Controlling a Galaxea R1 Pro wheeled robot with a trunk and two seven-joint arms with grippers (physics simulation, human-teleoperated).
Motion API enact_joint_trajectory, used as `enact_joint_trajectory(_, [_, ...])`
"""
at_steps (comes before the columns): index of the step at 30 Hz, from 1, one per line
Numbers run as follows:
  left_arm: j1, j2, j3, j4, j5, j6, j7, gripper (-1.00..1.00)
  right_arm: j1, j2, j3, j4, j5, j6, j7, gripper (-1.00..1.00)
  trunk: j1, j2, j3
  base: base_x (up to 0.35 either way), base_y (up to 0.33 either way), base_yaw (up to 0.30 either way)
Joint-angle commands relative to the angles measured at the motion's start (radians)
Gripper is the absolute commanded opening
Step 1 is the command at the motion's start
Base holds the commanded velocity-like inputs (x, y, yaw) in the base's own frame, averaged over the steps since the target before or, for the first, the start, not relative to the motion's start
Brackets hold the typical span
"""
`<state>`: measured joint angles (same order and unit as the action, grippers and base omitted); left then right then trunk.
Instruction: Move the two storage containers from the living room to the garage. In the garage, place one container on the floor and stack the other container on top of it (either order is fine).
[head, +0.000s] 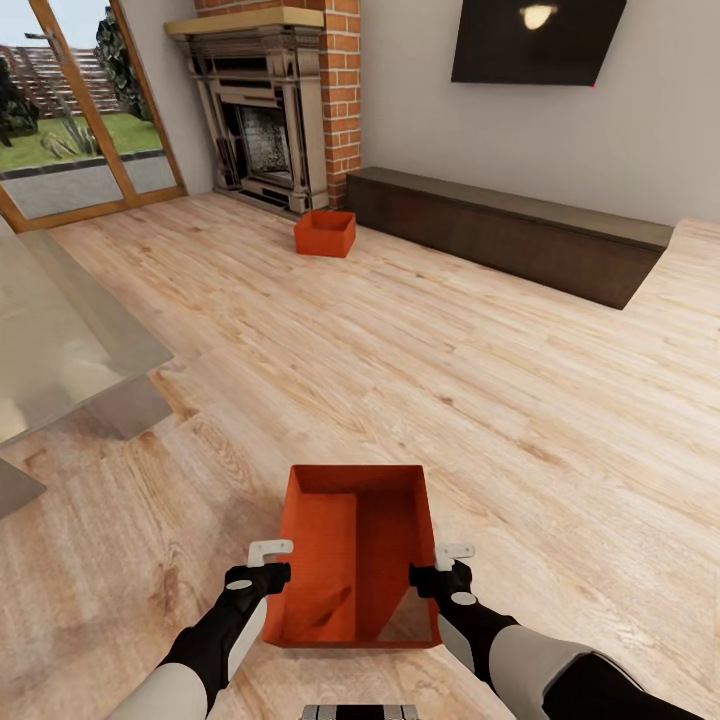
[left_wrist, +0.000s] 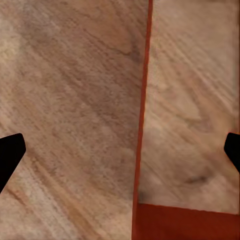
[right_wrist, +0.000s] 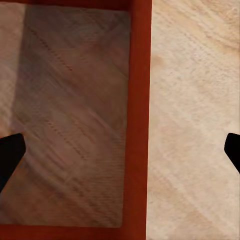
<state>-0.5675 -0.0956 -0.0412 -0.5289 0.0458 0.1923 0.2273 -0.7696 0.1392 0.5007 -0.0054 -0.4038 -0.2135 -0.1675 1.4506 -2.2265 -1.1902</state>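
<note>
We are seeing the nearer storage container (head: 355, 565) sitting on the light wood-plank floor (head: 480, 380) just ahead of us, with our left gripper (head: 268, 562) hanging at its left wall and our right gripper (head: 447, 565) at its right wall. Both grippers are standing apart, each straddling a thin orange-red wall (left_wrist: 141, 120) (right_wrist: 139, 115) without closing on it. The second storage container (head: 324, 232) is lying well away, near the brick fireplace (head: 265, 100) and the long dark bench (head: 510, 232).
</note>
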Motion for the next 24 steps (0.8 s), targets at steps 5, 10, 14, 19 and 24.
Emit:
enact_joint_trajectory(5, [0.000, 0.000, -0.004, 0.000, 0.005, 0.007, 0.005, 1.00, -0.001, 0.000, 0.009, 0.001, -0.009, -0.003, -0.003, 1.00, 0.019, -0.036, -0.016, 0.000, 0.000, 0.000])
enact_joint_trajectory(10, [0.000, 0.000, -0.004, 0.000, 0.005, 0.007, 0.005, 1.00, -0.001, 0.000, 0.009, 0.001, -0.009, -0.003, -0.003, 1.00, 0.038, -0.071, -0.032, 0.000, 0.000, 0.000])
enact_joint_trajectory(14, [0.000, 0.000, -0.003, -0.001, 0.005, 0.006, 0.004, 1.00, -0.001, 0.000, 0.009, 0.001, -0.030, -0.003, -0.003, 1.00, 0.050, -0.092, -0.042, 0.000, 0.000, 0.000])
enact_joint_trajectory(19, [0.000, 0.000, -0.003, -0.002, 0.005, 0.006, 0.004, 1.00, -0.001, -0.001, 0.009, 0.001, -0.061, -0.003, -0.002, 1.00, 0.050, -0.092, -0.042, 0.000, 0.000, 0.000])
enact_joint_trajectory(24, [0.000, 0.000, -0.003, -0.002, 0.005, 0.006, 0.004, 1.00, -0.001, -0.001, 0.010, 0.001, -0.068, -0.003, -0.002, 1.00, 0.050, -0.092, -0.042, 0.000, 0.000, 0.000])
